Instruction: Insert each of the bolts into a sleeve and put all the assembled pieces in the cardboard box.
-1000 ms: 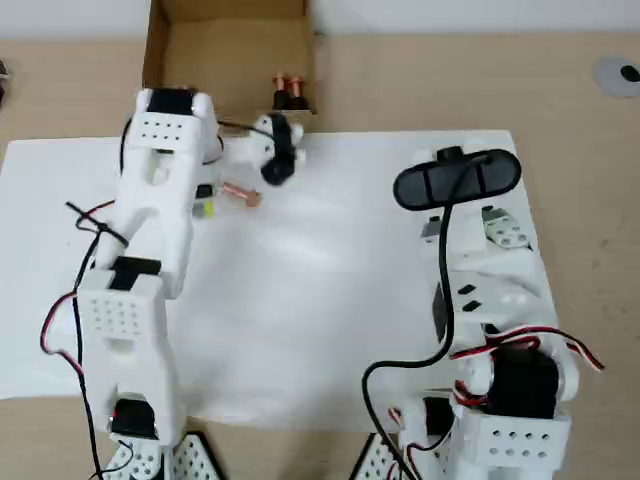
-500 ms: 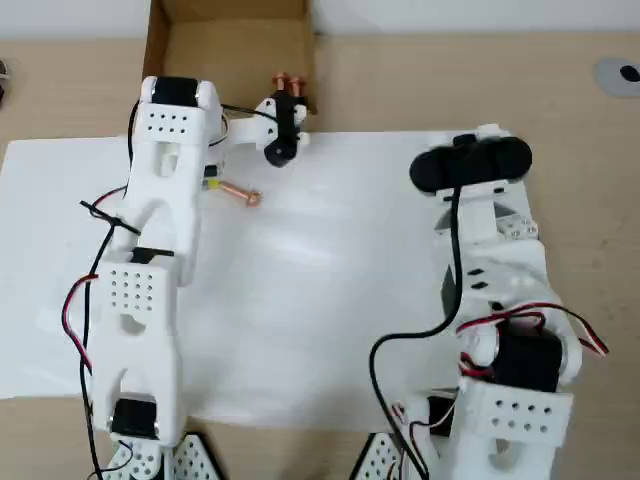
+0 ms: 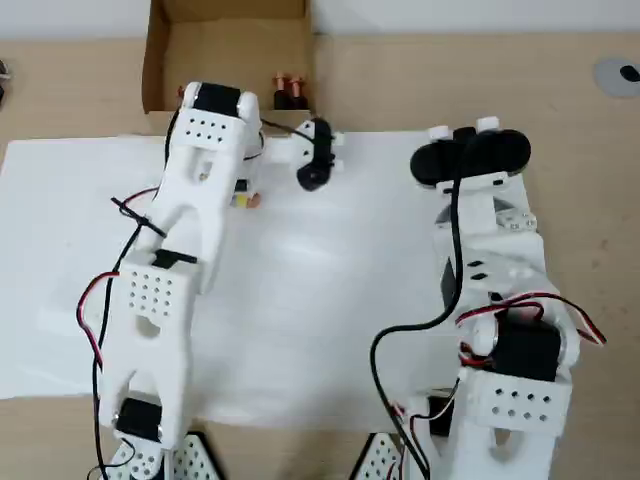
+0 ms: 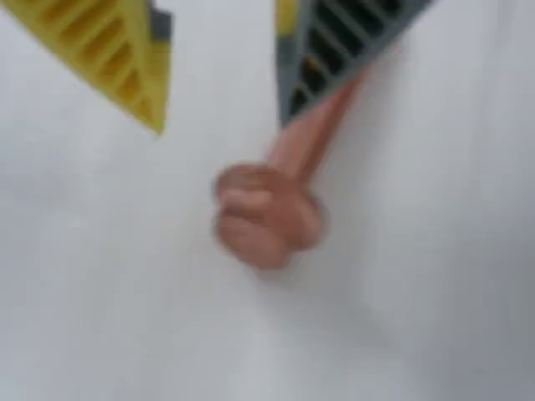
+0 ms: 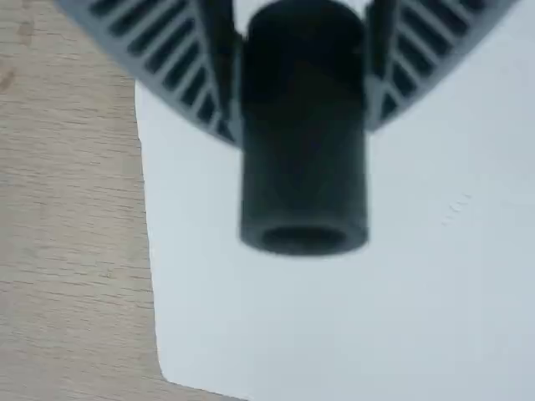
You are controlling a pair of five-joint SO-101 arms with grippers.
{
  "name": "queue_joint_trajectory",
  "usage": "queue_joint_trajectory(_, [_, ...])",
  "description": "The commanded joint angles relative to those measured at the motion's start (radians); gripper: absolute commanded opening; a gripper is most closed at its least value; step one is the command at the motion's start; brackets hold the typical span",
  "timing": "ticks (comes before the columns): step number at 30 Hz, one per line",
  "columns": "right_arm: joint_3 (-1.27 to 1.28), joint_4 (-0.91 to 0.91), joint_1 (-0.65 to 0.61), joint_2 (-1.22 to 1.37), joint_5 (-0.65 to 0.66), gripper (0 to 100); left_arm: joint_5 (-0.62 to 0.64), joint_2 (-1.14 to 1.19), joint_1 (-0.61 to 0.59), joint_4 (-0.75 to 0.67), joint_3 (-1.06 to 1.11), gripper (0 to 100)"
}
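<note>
We see the left hand (image 4: 223, 121) spread open above a white paper sheet (image 3: 320, 290). A copper-coloured metal bolt (image 4: 272, 209) lies on the sheet, its shaft running under one finger. The right hand (image 5: 303, 125) pinches a black cylindrical sleeve (image 5: 305, 142) near where the sheet meets the wooden worktop (image 5: 67, 251). In the upper left of the high view, a brown cardboard box (image 3: 220, 55) holds two assembled pieces (image 3: 290, 90).

White sheet (image 3: 320, 300) on wooden table (image 3: 450, 80); grey disc (image 3: 615, 73) at edge
</note>
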Motion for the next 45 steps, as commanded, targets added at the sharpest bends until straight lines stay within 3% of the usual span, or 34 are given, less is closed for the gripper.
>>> queue_joint_trajectory(1, [-0.004,-0.025,0.012,0.004,0.008,1.2,-0.219,-0.016,0.005,0.012,0.028,10])
queue_joint_trajectory(22, [-0.002,-0.017,0.088,0.018,0.006,1.2,-0.397,0.042,-0.008,0.011,0.055,8])
queue_joint_trajectory(30, [-0.002,-0.017,0.087,0.018,0.006,1.2,-0.384,0.139,-0.003,0.011,-0.002,1])
queue_joint_trajectory(37, [-0.002,-0.017,0.082,0.018,0.005,1.2,-0.307,0.136,-0.006,0.011,-0.06,2])
queue_joint_trajectory(41, [-0.002,-0.017,0.082,0.018,0.005,1.2,-0.244,0.067,-0.011,0.012,-0.071,2])
queue_joint_trajectory(45, [-0.002,-0.017,0.082,0.018,0.006,1.2,-0.238,-0.076,-0.012,0.014,0.054,4])
